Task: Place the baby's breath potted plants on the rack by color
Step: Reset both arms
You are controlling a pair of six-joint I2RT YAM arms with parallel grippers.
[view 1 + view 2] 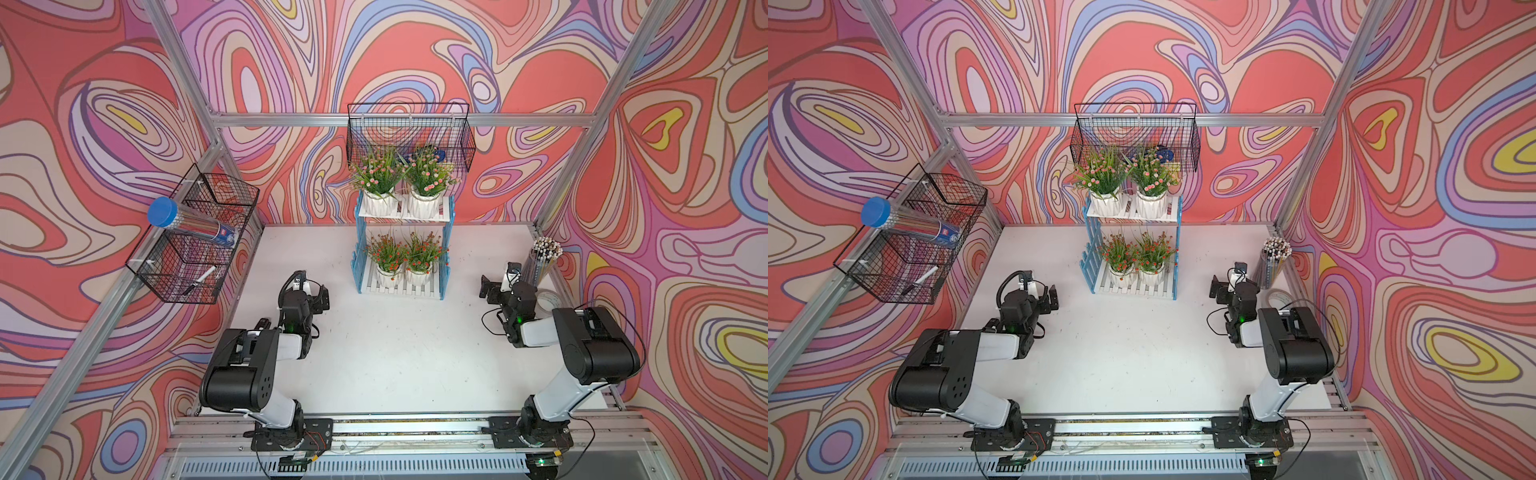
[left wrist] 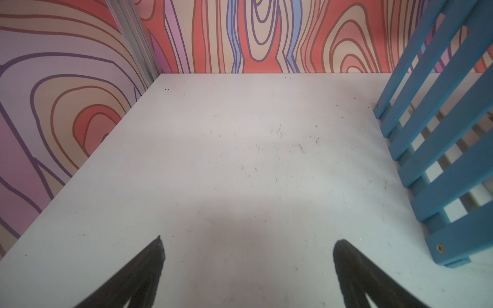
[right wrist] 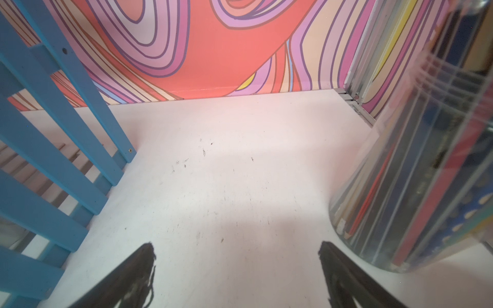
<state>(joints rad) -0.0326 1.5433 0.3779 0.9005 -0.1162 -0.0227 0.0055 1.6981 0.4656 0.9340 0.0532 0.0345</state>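
A: Claws?
B: Left claw [image 2: 248,249], right claw [image 3: 237,248]: both released, empty, low over the surface [image 1: 395,353] either side of the rack [image 1: 360,232].
A: Plants?
B: Pink pair [image 1: 378,172] on the rack's top shelf, red-orange pair [image 1: 386,251] on its lower shelf. Sorting looks complete; next move, only a clear retreat.
A: Containers?
B: Pencil cup [image 1: 542,257] right of rack; side basket [image 1: 166,270] left of it holds capped tube [image 1: 191,224], marker [image 1: 199,280].

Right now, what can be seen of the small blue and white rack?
The rack stands upright at the back middle of the white table. It looks like painted wood: two white slatted shelves between light blue slatted side panels with wavy edges. The upper shelf carries two pink-flowered plants, the lower shelf two red-orange-flowered plants, all in white ribbed pots. Nothing else appears to touch it.
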